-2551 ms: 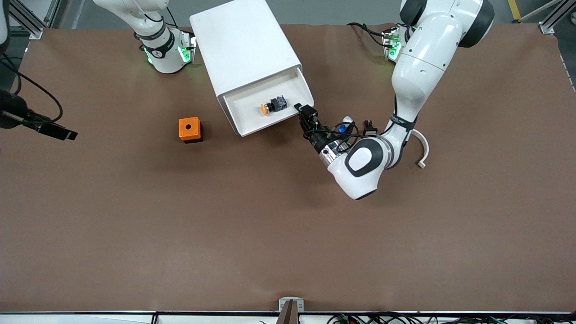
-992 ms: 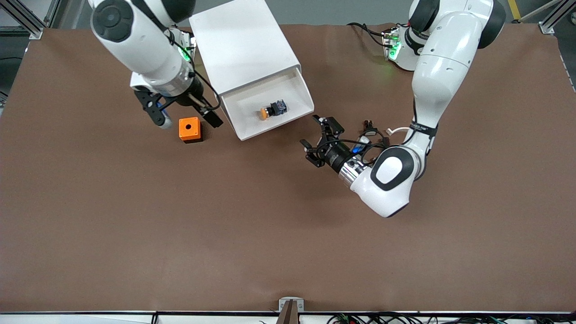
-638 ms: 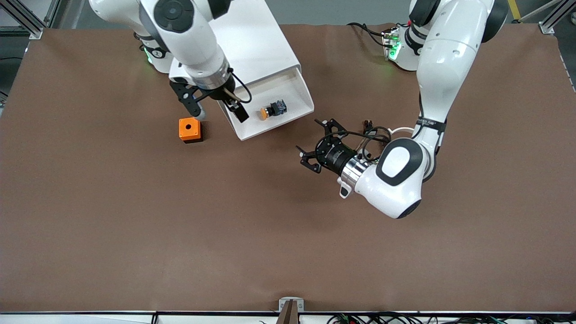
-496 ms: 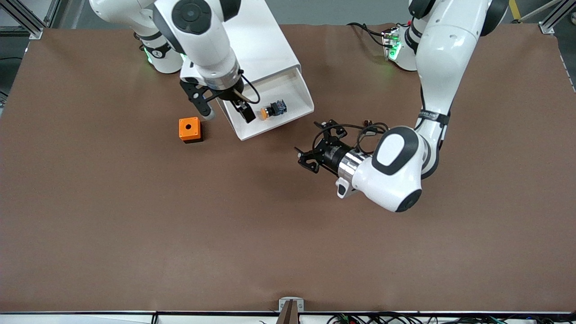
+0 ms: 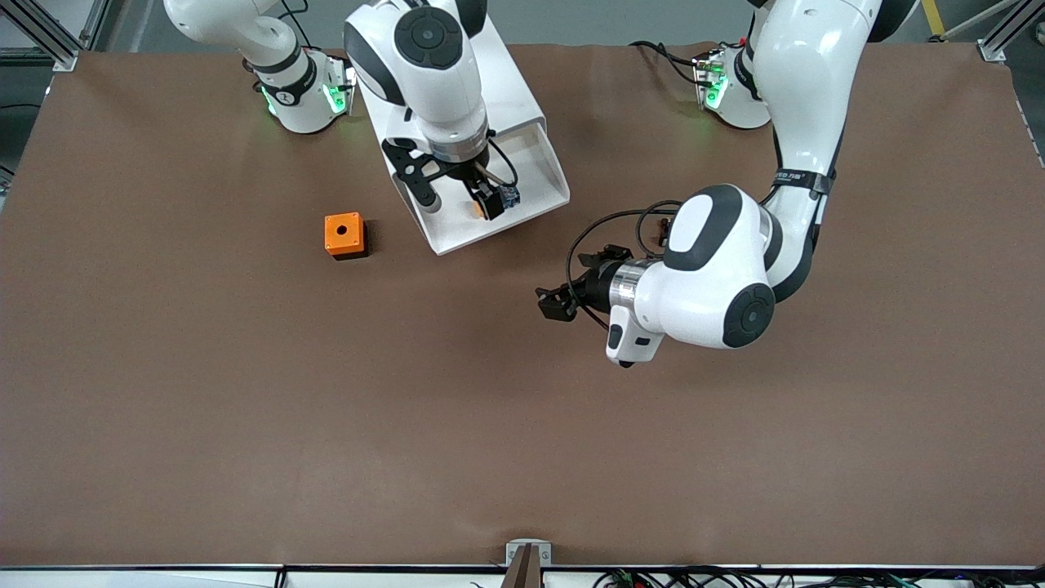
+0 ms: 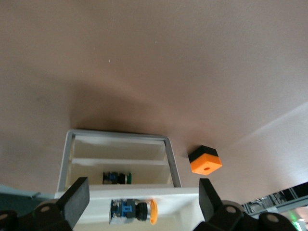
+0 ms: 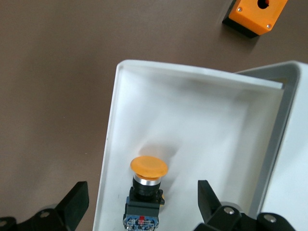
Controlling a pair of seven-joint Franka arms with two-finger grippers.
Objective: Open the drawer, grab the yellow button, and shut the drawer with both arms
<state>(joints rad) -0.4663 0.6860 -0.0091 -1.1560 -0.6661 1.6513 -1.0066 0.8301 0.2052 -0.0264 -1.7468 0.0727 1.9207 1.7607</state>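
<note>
The shallow off-white top drawer (image 5: pixel 522 192) of the big white rounded cabinet (image 5: pixel 445 90) stands pulled out, with the small orange-capped, black-bodied push-button (image 7: pixel 147 185) lying inside near its front wall. The right gripper (image 5: pixel 457 196) hangs over the button with fingers spread wide, gripping nothing. The left gripper (image 5: pixel 563 298) is over the bare brown table (image 5: pixel 245 408) near the drawer's front corner, likewise wide open and empty.

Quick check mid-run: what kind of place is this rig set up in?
Most likely a robotics lab test bench: a brown-covered table, a white drawer cabinet with its drawer pulled out, aluminium framing at the corners and loose cabling along the edge.
</note>
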